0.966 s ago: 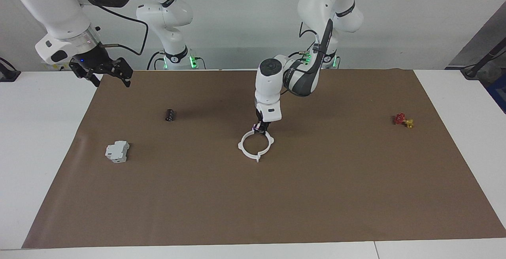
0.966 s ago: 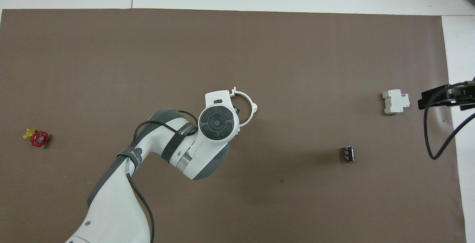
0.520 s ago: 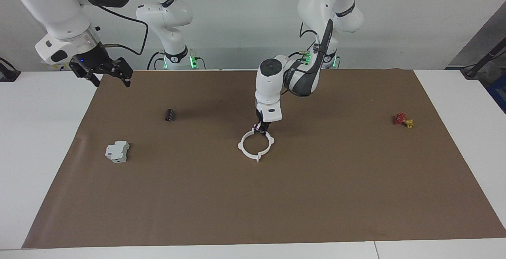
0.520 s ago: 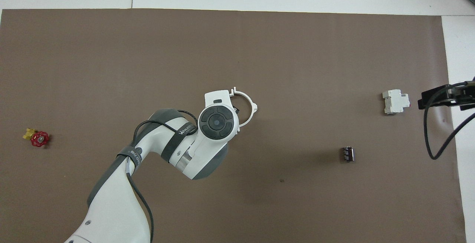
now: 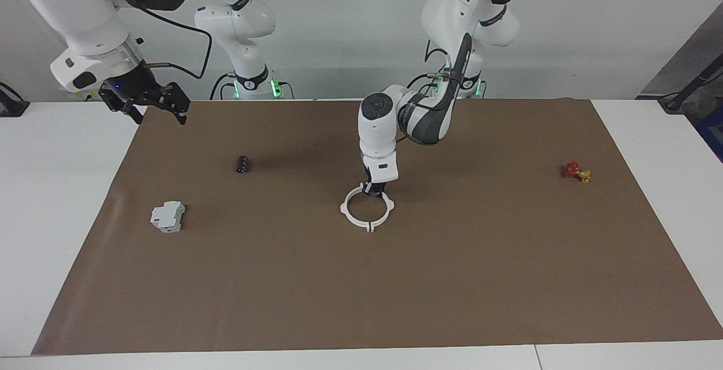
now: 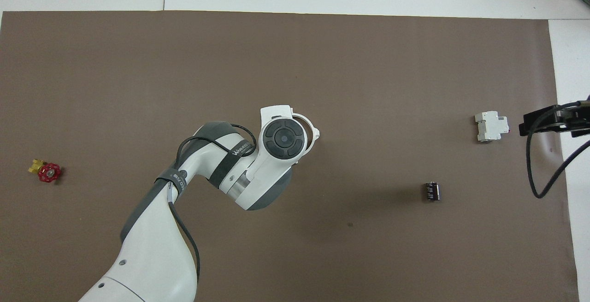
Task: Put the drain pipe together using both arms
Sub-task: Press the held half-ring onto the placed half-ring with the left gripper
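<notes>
The drain pipe [image 5: 353, 220] lies as one flat white ring on the middle of the brown mat, its two half-rings meeting at small tabs. My left gripper [image 5: 374, 189] points straight down at the part of the ring's rim nearest the robots and is shut on it. In the overhead view the left wrist covers most of the ring, and only an arc of the drain pipe [image 6: 313, 138] shows. My right gripper [image 5: 160, 113] hangs open and empty in the air over the mat's edge at the right arm's end, and the right arm waits there. Part of the right gripper [image 6: 548, 122] shows in the overhead view.
A grey boxy block [image 5: 168, 216] sits toward the right arm's end of the mat. A small black cylinder [image 5: 243, 164] lies nearer to the robots than the block. A red-and-yellow piece [image 5: 576, 172] lies toward the left arm's end.
The left arm's wrist has swung a little toward the right arm's end, and the ring has turned slightly with it. The right arm has not moved.
</notes>
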Available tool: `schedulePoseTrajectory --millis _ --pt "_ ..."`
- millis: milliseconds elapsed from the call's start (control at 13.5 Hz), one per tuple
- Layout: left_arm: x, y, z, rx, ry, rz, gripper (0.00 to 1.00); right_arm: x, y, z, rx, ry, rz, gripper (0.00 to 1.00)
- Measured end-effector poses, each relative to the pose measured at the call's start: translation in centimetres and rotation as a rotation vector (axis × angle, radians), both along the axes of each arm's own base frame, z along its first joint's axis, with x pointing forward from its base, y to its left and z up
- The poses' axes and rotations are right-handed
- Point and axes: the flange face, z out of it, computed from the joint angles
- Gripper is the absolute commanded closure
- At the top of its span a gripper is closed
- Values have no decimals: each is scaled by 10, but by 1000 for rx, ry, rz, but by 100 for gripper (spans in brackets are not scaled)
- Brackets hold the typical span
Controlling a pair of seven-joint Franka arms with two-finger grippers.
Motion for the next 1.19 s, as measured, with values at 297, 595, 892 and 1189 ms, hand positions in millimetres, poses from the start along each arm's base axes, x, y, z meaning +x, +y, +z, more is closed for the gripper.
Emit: schedulePoseTrajectory --millis 297,595,892,1189 --pt "0 -2 0 -3 -3 32 100 0 0 0 0 0 0 0" --pt "0 -3 -1 -1 -8 54 100 0 0 0 0 0 0 0" --pt "-1 -4 -1 4 -13 56 100 0 0 0 0 0 0 0" --pt "-3 -7 -1 19 -28 33 100 0 0 0 0 0 0 0"
